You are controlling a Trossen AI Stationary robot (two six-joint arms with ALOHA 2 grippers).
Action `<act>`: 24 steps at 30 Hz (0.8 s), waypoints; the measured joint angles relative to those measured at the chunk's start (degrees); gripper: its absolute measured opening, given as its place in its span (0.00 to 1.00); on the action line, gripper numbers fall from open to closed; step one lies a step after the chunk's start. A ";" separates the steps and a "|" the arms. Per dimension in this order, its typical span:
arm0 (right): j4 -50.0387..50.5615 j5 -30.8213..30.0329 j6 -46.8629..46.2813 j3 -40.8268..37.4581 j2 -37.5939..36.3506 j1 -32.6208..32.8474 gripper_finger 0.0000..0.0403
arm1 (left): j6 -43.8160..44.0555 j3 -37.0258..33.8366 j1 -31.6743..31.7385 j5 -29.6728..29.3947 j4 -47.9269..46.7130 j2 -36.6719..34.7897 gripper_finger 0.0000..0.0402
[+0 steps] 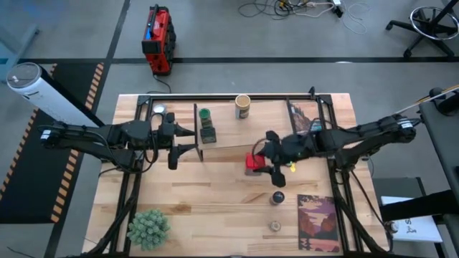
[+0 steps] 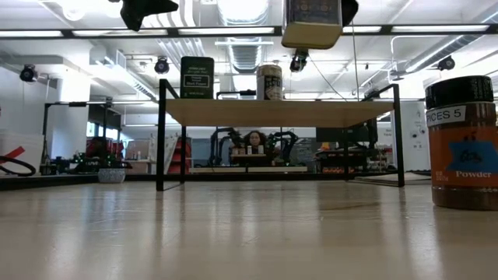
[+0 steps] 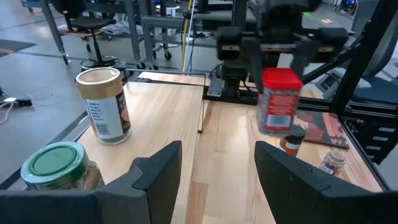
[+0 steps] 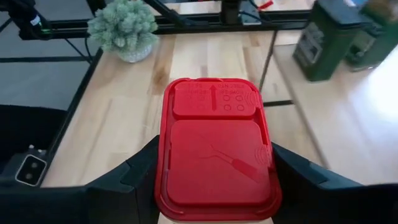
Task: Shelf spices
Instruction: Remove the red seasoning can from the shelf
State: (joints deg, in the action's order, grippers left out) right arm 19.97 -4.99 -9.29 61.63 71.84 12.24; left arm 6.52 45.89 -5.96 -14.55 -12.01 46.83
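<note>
A: Entry, left to right. Your left gripper [image 1: 174,148] hovers just left of the shelf's left end, jaws apart on nothing. It idles close to the black upright dividers; a careless swing there could clip the frame.

B: And the shelf itself?

A: The low pale wooden shelf in a thin black metal frame [image 1: 226,132] carries three items: a green-lidded glass jar [image 1: 204,114] touching a dark green square tin [image 1: 208,133], then a tan cardboard cylinder [image 1: 242,107], lid-less from above; contents cannot be told.

B: Risk on the right?

A: Your right gripper [image 1: 267,163] has its jaws clamped on the red-lidded square tin [image 1: 253,163], lifted clear of the counter [image 1: 208,208] just in front of the shelf's front edge. My judgement: carried too low, the tin could strike the board's edge or a divider and twist in the jaws; set too near the cylinder, it could topple it.

B: Left on the counter?

A: A dark-lidded brown jar of orange powder [image 1: 277,197] and a small pale jar [image 1: 275,226], both shut, near a flat picture-cover book [image 1: 316,222].
</note>
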 joint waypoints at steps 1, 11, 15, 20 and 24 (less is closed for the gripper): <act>-0.44 -0.80 -0.54 0.01 0.47 1.03 0.49 | 0.00 0.02 0.00 0.02 0.00 0.02 0.48; -4.88 -6.72 -5.88 0.00 5.83 8.47 0.49 | 0.00 0.04 0.00 0.02 0.02 0.02 0.48; -7.13 -7.26 -7.94 0.02 8.39 10.09 0.49 | 0.00 0.04 0.00 0.02 0.00 0.02 0.48; -9.17 -8.96 -10.81 0.00 11.09 12.64 0.49 | 0.02 0.06 0.00 0.02 0.04 -0.03 0.48; -10.10 -10.89 -13.68 0.00 13.19 14.89 0.49 | 0.07 0.06 0.00 0.02 0.02 -0.07 0.48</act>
State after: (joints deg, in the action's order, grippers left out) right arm 9.87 -15.88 -22.97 61.63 85.02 27.14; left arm 6.59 45.95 -5.96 -14.52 -11.99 46.76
